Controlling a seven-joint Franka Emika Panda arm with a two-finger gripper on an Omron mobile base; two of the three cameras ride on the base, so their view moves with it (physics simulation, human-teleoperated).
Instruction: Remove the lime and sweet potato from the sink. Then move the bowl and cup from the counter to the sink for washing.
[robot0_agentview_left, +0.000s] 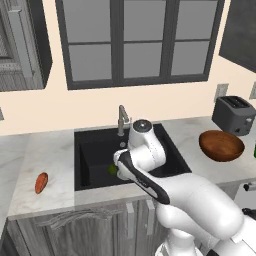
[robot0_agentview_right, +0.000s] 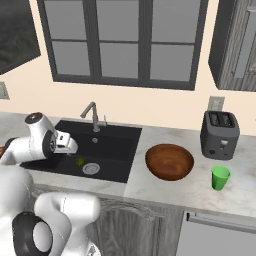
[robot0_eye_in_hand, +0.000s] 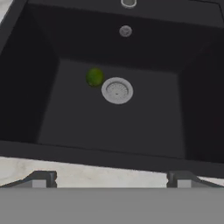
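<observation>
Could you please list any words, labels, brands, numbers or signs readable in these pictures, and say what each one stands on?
None: no readable text shows in any view.
The dark grey two-slot toaster bears small pale marks, too small to read.
The bright green cylindrical cup and the wide brown wooden bowl are plain.

The small round yellow-green lime (robot0_eye_in_hand: 94, 77) lies in the rectangular black sink (robot0_eye_in_hand: 109, 118), just beside its round silver drain (robot0_eye_in_hand: 117, 90). The elongated orange-red sweet potato (robot0_agentview_left: 41, 182) lies on the marbled stone counter (robot0_agentview_left: 45, 155) left of the sink. Right of it sit the wide brown wooden bowl (robot0_agentview_right: 169, 161), then the small green cup (robot0_agentview_right: 220, 177).
</observation>
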